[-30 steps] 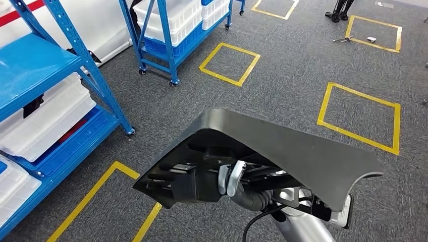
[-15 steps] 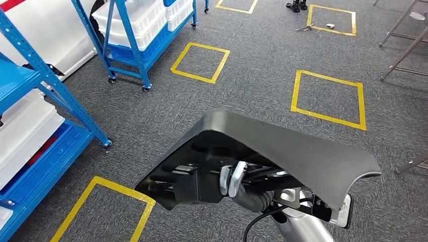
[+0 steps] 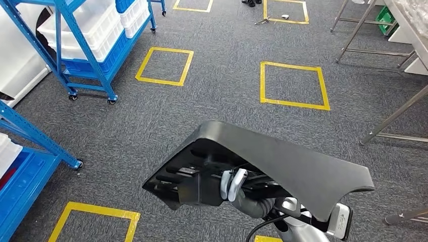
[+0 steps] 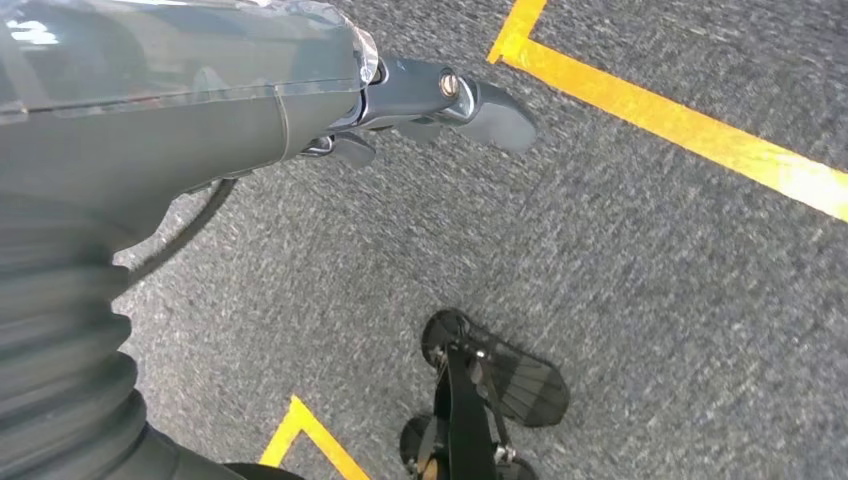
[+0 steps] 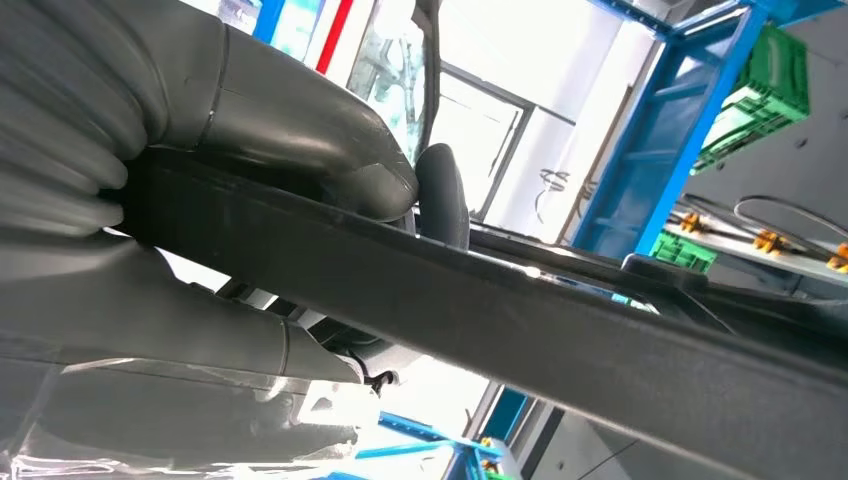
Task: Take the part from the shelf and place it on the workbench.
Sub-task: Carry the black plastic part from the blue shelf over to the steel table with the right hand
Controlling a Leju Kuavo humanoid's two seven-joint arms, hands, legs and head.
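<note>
head view: the part (image 3: pixel 298 166), a broad dark grey moulded panel with a curved edge and black ribbed fittings on its underside, is carried low and near, above the grey carpet (image 3: pixel 222 96), tilted so its upper face slopes toward the right. the right hand (image 3: pixel 233 184) grips it from underneath, pale fingers curled up against the black fittings, with the silver arm coming in from the near edge. in the right wrist view the right hand's thick grey thumb (image 5: pixel 300 140) lies over the long dark edge of the part and the rest of the hand sits under it, so the edge is clamped between them. in the left wrist view the left hand (image 4: pixel 430 100) hangs over the carpet with its dark fingers stretched out, not curled, and nothing in it. on the floor are yellow tape squares (image 3: pixel 293 84), one far and to the right, another far and left of it. a blue shelf rack (image 3: pixel 75 50) with white bins stands at the far left, and a second blue shelf (image 3: pixel 22 166) sits at the near left. metal legs of a workbench (image 3: pixel 398 113) show at the right edge.
</note>
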